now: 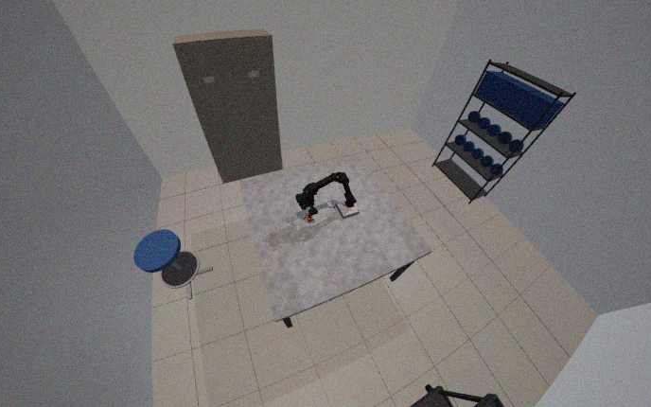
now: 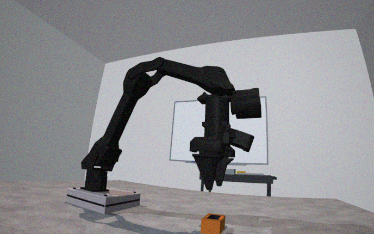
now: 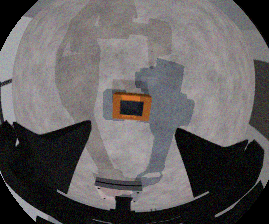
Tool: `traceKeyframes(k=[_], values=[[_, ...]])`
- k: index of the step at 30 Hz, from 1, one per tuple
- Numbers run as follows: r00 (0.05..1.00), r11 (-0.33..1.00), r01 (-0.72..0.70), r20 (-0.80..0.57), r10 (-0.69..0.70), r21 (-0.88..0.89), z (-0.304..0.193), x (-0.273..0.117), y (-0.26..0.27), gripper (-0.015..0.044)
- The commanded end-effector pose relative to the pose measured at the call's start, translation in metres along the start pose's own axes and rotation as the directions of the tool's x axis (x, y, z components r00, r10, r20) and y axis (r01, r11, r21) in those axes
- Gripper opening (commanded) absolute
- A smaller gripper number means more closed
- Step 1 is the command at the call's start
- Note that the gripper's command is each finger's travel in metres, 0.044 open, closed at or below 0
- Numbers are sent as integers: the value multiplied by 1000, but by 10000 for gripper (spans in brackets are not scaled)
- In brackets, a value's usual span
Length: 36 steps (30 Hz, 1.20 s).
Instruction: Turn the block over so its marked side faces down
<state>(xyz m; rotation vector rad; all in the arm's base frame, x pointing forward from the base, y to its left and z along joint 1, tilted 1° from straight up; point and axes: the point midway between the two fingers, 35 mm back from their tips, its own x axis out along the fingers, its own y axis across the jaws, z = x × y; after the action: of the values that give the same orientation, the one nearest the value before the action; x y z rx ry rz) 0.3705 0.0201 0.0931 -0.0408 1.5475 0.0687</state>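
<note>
Block (image 1: 309, 218) (image 2: 212, 223) (image 3: 117, 107) is orange, its dark-marked face upward, beneath spread, empty fingers (image 1: 312, 211) (image 2: 213, 187).

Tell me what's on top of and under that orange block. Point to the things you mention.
On top of the orange cube-shaped block (image 1: 309, 218) (image 2: 212, 225) (image 3: 116, 111): a dark square mark. Underneath is tabletop; its covered bottom face can't be seen.

The top camera looks steeply down; exterior, low and nearer, shares the arm (image 1: 323, 183) (image 2: 182, 69).
</note>
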Motion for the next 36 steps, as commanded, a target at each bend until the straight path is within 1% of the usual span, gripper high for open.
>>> traceKeyframes(k=[1, 3, 4, 9, 12, 18, 36], values=[[1000, 1000, 4, -8, -5, -16, 1, 11, 2, 440], [1000, 1000, 4, -8, -4, -16, 1, 32, 2, 440], [1000, 1000, 4, -8, -4, -16, 1, 34, 2, 440], [1000, 1000, 4, -8, -4, -16, 1, 36, 2, 440], [1000, 1000, 4, -8, -4, -16, 1, 48, 2, 440], [1000, 1000, 4, -8, -4, -16, 1, 52, 2, 440], [1000, 1000, 4, -9, -4, -16, 0, 81, 2, 440]])
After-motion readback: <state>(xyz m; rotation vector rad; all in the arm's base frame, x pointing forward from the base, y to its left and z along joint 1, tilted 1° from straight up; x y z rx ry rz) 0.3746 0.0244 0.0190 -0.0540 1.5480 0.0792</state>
